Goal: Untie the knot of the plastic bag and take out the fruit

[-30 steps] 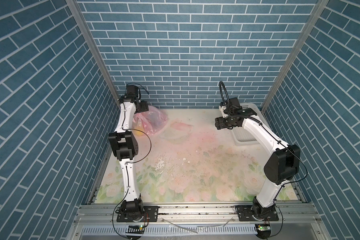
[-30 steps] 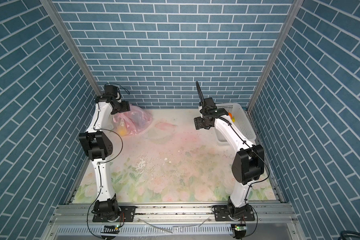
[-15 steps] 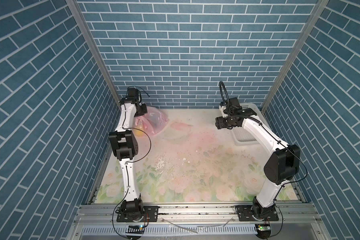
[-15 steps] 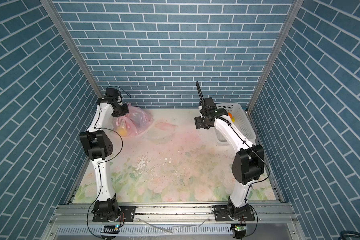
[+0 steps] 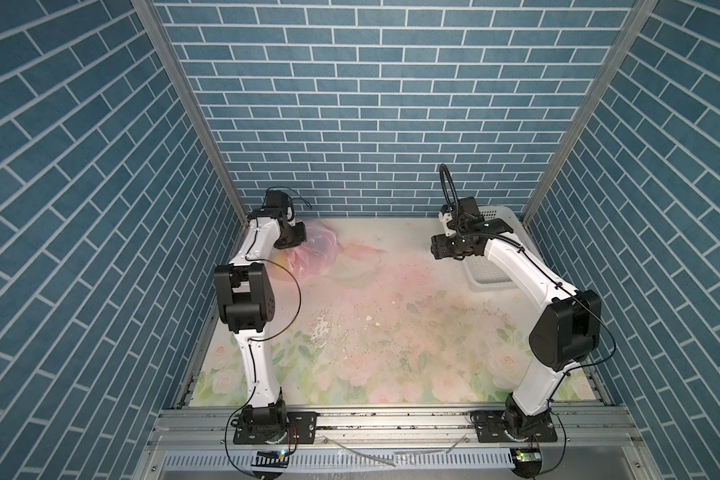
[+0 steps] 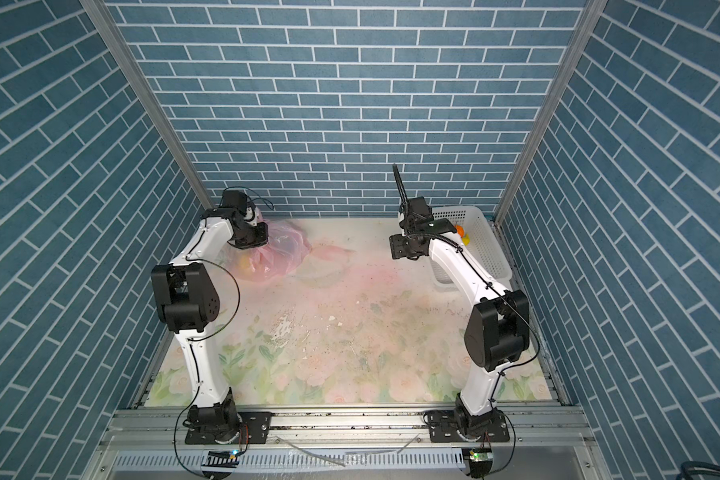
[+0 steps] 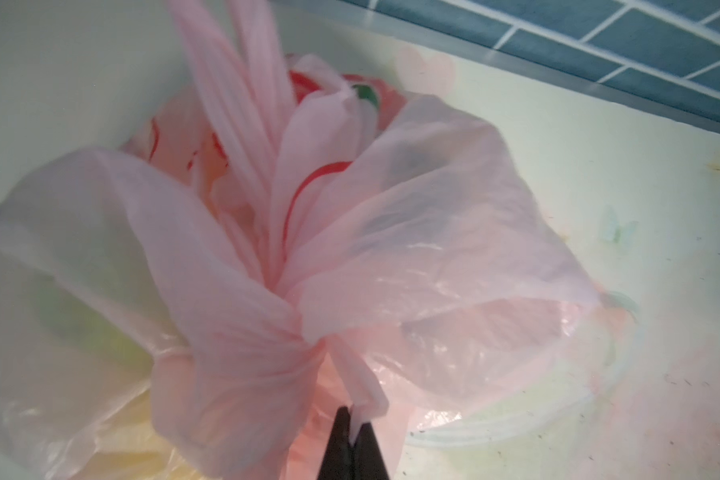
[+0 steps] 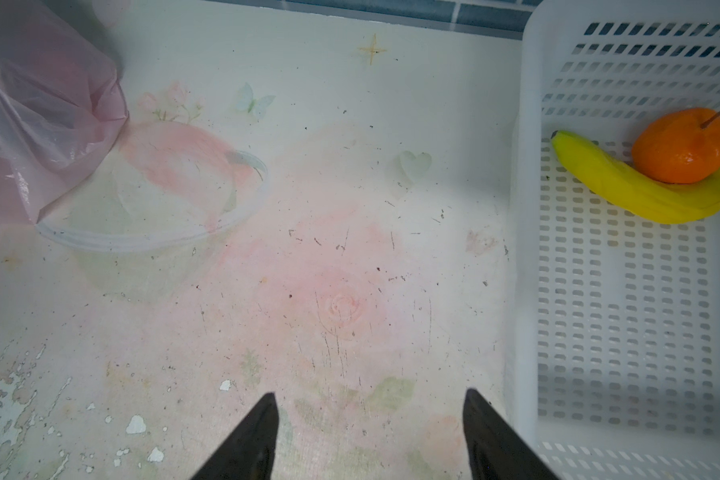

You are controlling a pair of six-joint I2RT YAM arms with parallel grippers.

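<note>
The pink translucent plastic bag (image 7: 412, 249) lies at the back left of the table in both top views (image 5: 323, 253) (image 6: 287, 253). My left gripper (image 7: 355, 419) is shut on a thin strap of its film. The folds gather into a tight twist, apparently the knot (image 7: 292, 299), just beyond the pinched strap. Fruit shows dimly through the film as green and yellow shapes (image 7: 80, 328) (image 6: 246, 262). An orange tangerine (image 8: 682, 145) lies in the basket. My right gripper (image 8: 368, 405) hangs open and holds nothing, above the table between bag and basket (image 5: 435, 249).
A white perforated basket (image 8: 524, 216) stands at the back right (image 6: 489, 249), holding a yellow banana (image 8: 641, 191) beside the tangerine. The back brick wall runs close behind the bag and basket. The floral table mat (image 5: 391, 332) is flaked with white specks near its middle.
My left gripper has closed on the bag's strap and settled closer onto the bag. The right arm has barely moved.
</note>
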